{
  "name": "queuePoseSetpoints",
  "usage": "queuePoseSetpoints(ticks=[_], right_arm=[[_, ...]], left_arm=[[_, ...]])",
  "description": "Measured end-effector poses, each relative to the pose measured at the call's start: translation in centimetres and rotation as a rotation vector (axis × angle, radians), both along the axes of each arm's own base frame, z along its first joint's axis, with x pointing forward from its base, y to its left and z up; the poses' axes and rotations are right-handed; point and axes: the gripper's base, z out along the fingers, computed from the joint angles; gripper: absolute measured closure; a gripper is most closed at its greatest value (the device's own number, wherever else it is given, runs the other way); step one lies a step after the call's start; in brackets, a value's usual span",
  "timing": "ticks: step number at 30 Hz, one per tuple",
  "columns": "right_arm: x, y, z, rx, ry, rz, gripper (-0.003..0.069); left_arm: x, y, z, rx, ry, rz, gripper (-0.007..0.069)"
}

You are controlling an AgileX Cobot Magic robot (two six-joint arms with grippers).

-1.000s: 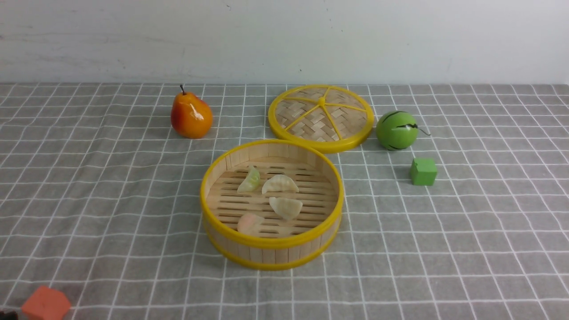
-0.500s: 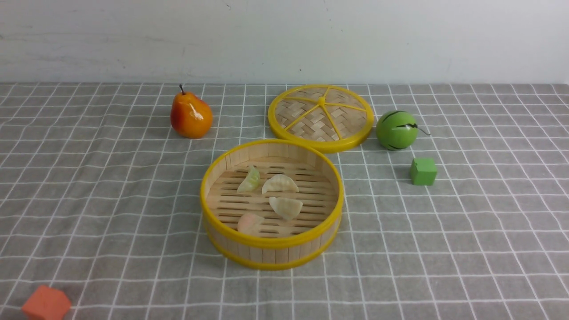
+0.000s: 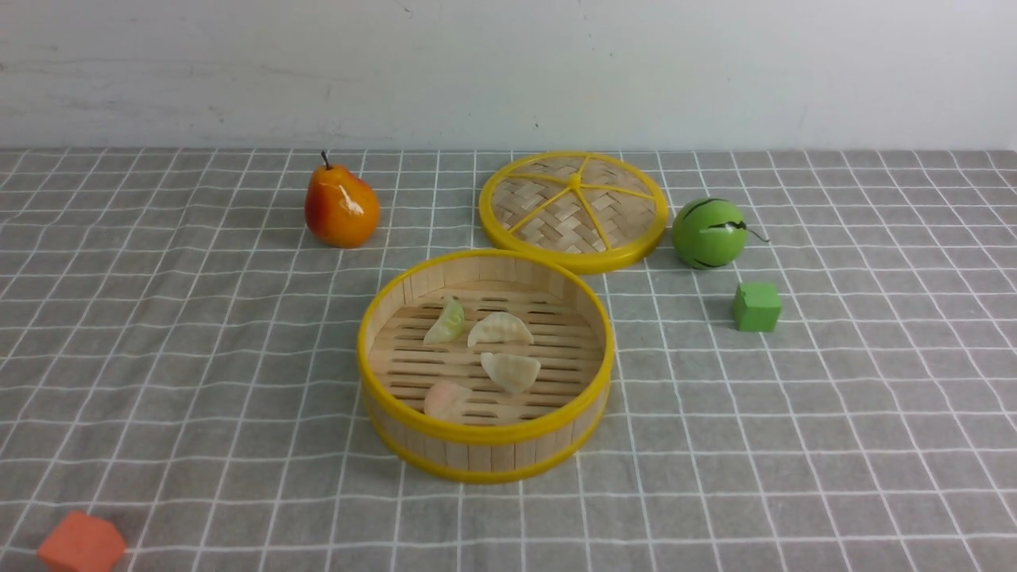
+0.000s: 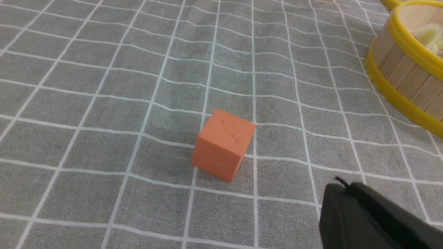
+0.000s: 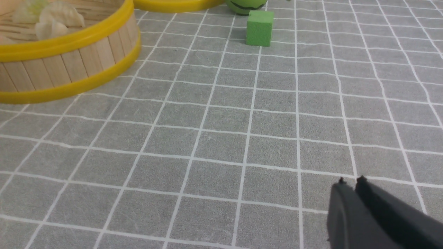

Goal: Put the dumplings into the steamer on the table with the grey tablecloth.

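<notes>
The steamer (image 3: 486, 436) stands mid-table on the grey tablecloth (image 3: 199, 357). Inside it lie several dumplings: a pale green one (image 3: 446, 321), two cream ones (image 3: 500, 328) (image 3: 511, 370) and a pale pink one (image 3: 446, 397). No arm shows in the front view. In the left wrist view my left gripper (image 4: 341, 185) is shut and empty above the cloth, near an orange cube (image 4: 224, 144), with the steamer (image 4: 398, 79) off to one side. In the right wrist view my right gripper (image 5: 351, 182) has its fingers together, holding nothing, well away from the steamer (image 5: 69, 65).
The woven lid (image 3: 574, 208) lies flat behind the steamer. A pear (image 3: 342, 208) stands back left, a green ball (image 3: 709, 233) and a green cube (image 3: 756, 307) to the right. The orange cube (image 3: 82, 543) sits at the front left edge.
A dark gripper tip at the front view's lower left corner has drawn out of sight. The steamer and dumplings have not moved.
</notes>
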Motion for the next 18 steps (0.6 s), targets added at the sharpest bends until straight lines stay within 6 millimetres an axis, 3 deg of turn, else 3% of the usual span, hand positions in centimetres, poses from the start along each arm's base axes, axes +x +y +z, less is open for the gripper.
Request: queuePoseSetpoints(ticks=[18], right_arm=[[0.00, 0.00, 0.00, 0.000, 0.000, 0.000, 0.0597]], left_arm=[[0.00, 0.00, 0.00, 0.000, 0.000, 0.000, 0.0638]])
